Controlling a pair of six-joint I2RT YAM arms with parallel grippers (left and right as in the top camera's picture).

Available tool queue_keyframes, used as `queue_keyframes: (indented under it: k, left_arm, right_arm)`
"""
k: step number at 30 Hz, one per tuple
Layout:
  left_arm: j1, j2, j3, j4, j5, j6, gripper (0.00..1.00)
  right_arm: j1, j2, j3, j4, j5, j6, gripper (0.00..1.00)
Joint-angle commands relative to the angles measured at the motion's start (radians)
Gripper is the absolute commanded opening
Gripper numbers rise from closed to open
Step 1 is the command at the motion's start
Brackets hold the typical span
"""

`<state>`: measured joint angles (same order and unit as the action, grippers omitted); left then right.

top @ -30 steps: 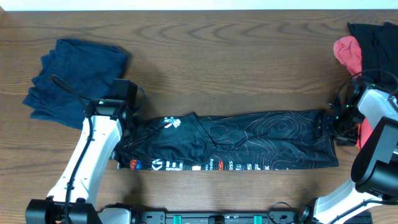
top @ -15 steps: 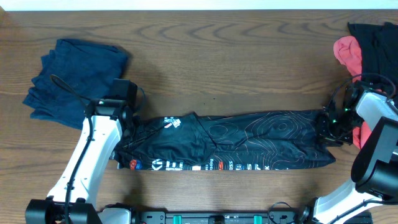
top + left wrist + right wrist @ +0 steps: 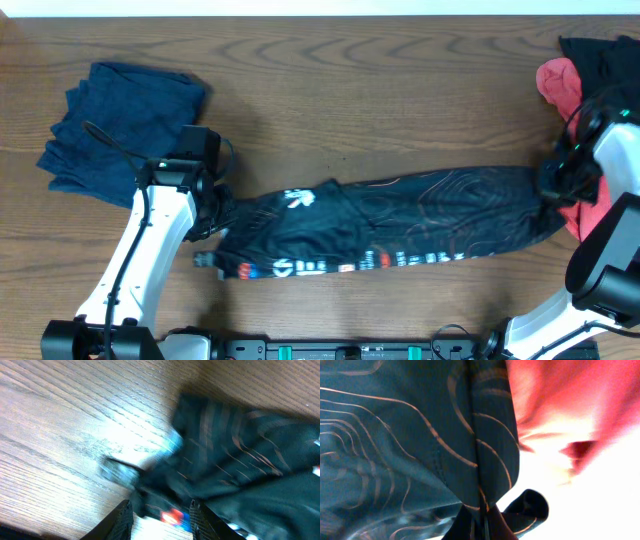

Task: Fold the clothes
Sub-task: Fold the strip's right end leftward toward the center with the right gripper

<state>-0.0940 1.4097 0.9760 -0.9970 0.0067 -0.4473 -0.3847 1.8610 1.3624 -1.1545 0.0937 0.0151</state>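
Dark patterned garment [image 3: 390, 225] lies stretched lengthwise across the wooden table.

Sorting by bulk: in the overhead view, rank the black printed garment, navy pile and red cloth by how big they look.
1. black printed garment
2. navy pile
3. red cloth, though part of it is hidden

The left wrist view is blurred only on the garment. The left tool [image 3: 160, 512] shows only 2 fingertips [image 3: 123, 517] at the bottom edge, and whether it pinches the dark garment [image 3: 240, 460] cannot be told. The right tool [image 3: 480, 527] is cropped by the bottom edge of its own view, and the red cloth [image 3: 560, 400] there is out of focus. From overhead, both tools are hidden under their wrists and cables. The garment's printed marks [image 3: 330, 265] are too small to read. The black clothes [image 3: 605, 60] at the far right corner of the surface [image 3: 400, 90] are cut off by the edge, and the right arm [image 3: 610, 250] covers part of the red cloth.
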Motion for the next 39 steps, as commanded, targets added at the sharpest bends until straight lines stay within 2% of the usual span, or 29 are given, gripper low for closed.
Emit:
queue_keyframes:
  k: [1,7,8,14,25,33,37,39]
  left_arm:
    - [0.004,-0.005,0.021,-0.003,0.009,0.009,0.39]
    - [0.004,-0.005,0.021,0.0,0.009,0.009,0.4]
    - [0.004,-0.005,0.021,0.0,0.009,0.009,0.43]
    - [0.004,-0.005,0.021,0.0,0.009,0.009,0.44]
    - [0.004,-0.005,0.021,0.0,0.008,0.009,0.45]
    - [0.004,-0.005,0.021,-0.001,0.009,0.009,0.45]
    - [0.004,-0.005,0.021,0.0,0.009,0.009,0.45]
    - [0.004,-0.005,0.021,0.0,0.009,0.009,0.44]
  right_arm:
    - [0.005,-0.018,0.08,-0.045,0.047,0.032,0.01]
    - [0.121,-0.018,0.095,-0.11,0.004,0.004,0.01]
    - [0.149,-0.018,0.095,-0.119,0.003,0.003,0.01]
    - [0.36,-0.018,0.094,-0.171,-0.032,0.015,0.01]
    - [0.692,-0.016,0.065,-0.136,-0.066,0.079,0.06]
    - [0.822,-0.015,0.021,-0.109,-0.068,0.089,0.1]
    - [0.838,-0.015,0.021,-0.109,-0.069,0.089,0.22]
    - [0.842,-0.015,0.021,-0.109,-0.068,0.08,0.22]
